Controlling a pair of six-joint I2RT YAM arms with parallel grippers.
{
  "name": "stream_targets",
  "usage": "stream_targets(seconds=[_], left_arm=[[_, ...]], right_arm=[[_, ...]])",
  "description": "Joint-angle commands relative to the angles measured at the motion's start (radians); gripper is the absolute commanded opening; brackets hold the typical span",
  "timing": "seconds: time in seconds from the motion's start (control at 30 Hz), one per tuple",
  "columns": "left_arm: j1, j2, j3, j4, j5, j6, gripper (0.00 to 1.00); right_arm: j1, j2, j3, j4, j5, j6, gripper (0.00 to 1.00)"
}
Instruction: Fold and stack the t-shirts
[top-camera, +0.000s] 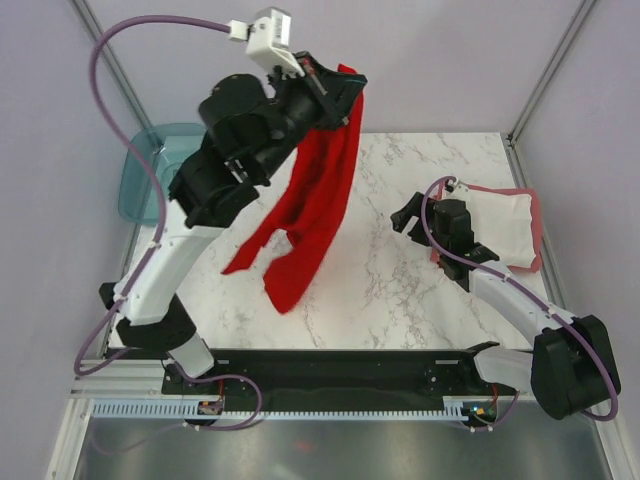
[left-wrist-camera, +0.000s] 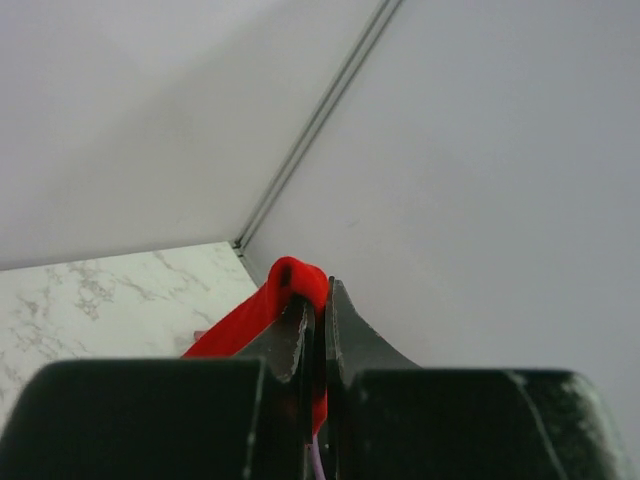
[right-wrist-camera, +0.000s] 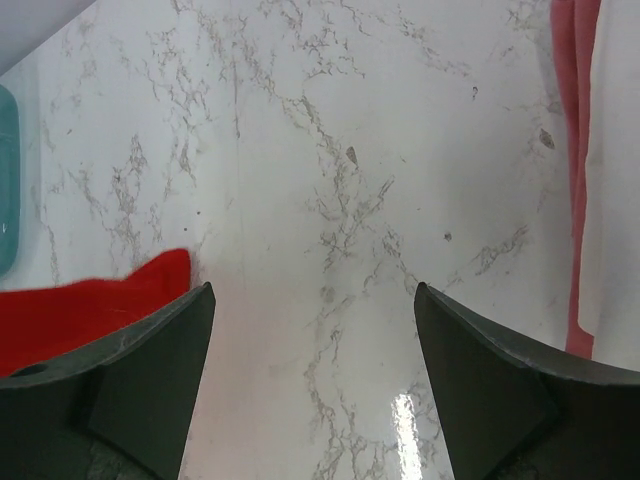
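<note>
The left arm is reared high, its gripper (top-camera: 330, 82) pinched shut on a top edge of the bright red t-shirt (top-camera: 320, 190), which hangs in a long drape with its lower folds reaching the marble table (top-camera: 400, 280); the right arm lies low and outstretched, its gripper (right-wrist-camera: 312, 290) spread wide with nothing between the fingers, near the folded white t-shirt (top-camera: 500, 225) lying on the dull pinkish-red t-shirt (right-wrist-camera: 570, 150); the teal tub (top-camera: 135, 185) sits at the table's left edge, its inside partly hidden.
</note>
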Motion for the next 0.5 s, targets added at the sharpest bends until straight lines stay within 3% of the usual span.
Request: stream_targets(seconds=[0.0, 0.13, 0.27, 0.47], left_arm=[[0.002, 0.019, 0.070, 0.075, -0.125, 0.028, 0.02], [0.109, -0.068, -0.038, 0.071, -0.195, 0.018, 0.02], [0.375, -0.224, -0.393, 0.078, -0.107, -0.124, 0.02], [0.650, -0.364, -0.721, 0.127, -0.045, -0.154, 0.02]], right_arm=[[-0.008, -0.026, -0.009, 0.021, 0.002, 0.013, 0.89], [-0.014, -0.031, -0.009, 0.021, 0.000, 0.014, 0.89], [-0.016, -0.037, -0.007, 0.020, -0.002, 0.014, 0.89], [-0.016, -0.005, -0.001, 0.011, 0.017, 0.019, 0.90]])
